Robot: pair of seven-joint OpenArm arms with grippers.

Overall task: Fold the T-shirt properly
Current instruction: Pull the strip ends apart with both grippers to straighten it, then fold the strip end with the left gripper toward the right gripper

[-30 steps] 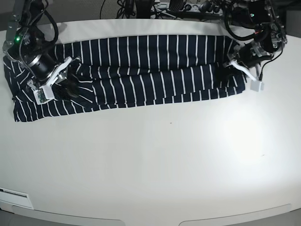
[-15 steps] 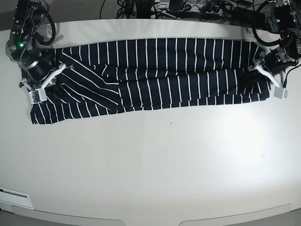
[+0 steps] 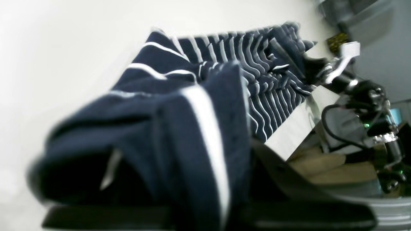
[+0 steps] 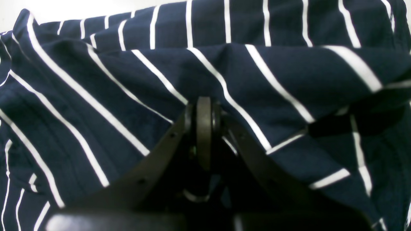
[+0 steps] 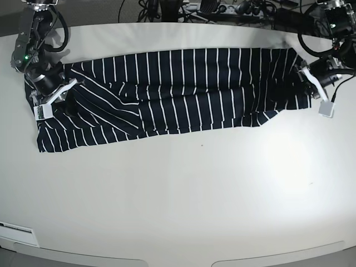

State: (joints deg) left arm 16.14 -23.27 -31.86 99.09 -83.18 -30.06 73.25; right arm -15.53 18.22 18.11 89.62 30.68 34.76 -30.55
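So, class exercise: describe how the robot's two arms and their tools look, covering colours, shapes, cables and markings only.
Both arms are black and cylindrical, with loose black cables looping beside them. The right arm shows a small green light near its upper joint. Each tool, left tool and right tool, has flat black fingers and carries an angular white bracket on its side.

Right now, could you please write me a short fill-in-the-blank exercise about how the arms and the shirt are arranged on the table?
1. The T-shirt has thin ____ stripes.
2. Both the left gripper and the right gripper are shut on the ____.
3. The shirt lies stretched on a ____ table.

Missing words: white; T-shirt; white
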